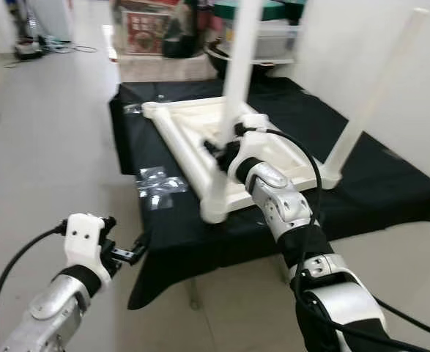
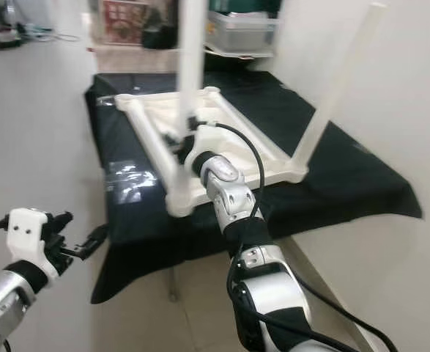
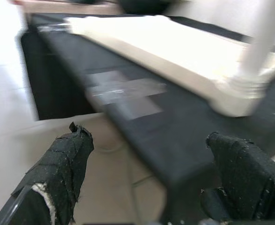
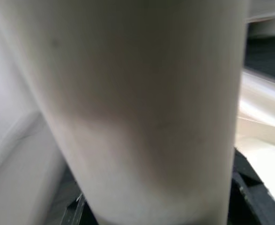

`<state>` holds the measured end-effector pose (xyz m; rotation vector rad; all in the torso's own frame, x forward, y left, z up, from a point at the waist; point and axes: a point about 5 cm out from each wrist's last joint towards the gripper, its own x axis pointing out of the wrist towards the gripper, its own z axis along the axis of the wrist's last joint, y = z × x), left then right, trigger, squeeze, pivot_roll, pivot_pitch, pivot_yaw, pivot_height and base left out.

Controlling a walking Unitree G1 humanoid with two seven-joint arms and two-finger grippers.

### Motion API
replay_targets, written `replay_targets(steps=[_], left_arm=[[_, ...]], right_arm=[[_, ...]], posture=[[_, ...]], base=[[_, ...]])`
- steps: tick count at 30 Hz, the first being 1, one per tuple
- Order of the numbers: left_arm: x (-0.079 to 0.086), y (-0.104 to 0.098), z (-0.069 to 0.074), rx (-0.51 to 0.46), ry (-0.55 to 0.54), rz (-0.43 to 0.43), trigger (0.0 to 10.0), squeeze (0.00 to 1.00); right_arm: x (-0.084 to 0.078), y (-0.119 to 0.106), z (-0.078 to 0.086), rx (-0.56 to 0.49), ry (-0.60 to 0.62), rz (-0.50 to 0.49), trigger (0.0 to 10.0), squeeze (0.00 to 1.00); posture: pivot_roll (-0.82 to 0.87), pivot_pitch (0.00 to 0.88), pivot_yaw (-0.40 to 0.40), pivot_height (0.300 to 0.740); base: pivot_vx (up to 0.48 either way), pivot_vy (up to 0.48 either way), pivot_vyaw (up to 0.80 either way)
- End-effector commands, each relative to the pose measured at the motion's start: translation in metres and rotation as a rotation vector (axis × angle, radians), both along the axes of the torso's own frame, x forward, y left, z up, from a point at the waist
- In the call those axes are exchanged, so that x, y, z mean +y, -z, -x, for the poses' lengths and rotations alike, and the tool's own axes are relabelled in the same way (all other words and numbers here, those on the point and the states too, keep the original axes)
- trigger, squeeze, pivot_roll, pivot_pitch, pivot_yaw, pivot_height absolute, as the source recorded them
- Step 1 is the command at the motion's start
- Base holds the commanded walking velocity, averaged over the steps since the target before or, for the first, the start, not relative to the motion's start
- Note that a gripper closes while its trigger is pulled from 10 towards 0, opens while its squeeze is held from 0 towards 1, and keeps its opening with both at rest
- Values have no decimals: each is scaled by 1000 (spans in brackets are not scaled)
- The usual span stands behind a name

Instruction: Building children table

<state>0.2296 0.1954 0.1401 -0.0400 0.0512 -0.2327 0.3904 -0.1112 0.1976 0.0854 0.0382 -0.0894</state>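
Two white cylindrical plastic legs stand upright from the upturned white plastic table frame [image 1: 200, 147] on the black-draped platform [image 1: 376, 183]. The right gripper [image 1: 225, 150] pinches the nearer leg [image 1: 240, 66] at its base, long axis vertical. The left gripper [image 1: 130, 254], fingers spread and empty, hovers near the platform's front edge, well apart; the far leg [image 1: 379, 92] leans slightly.

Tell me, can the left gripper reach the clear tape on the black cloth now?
Probably yes: the left gripper hovers open at the black cloth's edge, and nothing stands between it and the clear tape.
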Motion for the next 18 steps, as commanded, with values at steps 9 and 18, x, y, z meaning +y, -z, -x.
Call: replay_targets(steps=[9,18], left_arm=[[-3,5,-3,-13,35,-20,10000,0],[-2,6,-4,-25,32,-14,10000,0]], right_arm=[[22,33,27,61,-189,-21,10000,996],[37,-15,24,-151,-813,-50,10000,0]], posture=[[121,0,-110,740],[124,0,-120,740]], base=[[0,0,0],[0,0,0]])
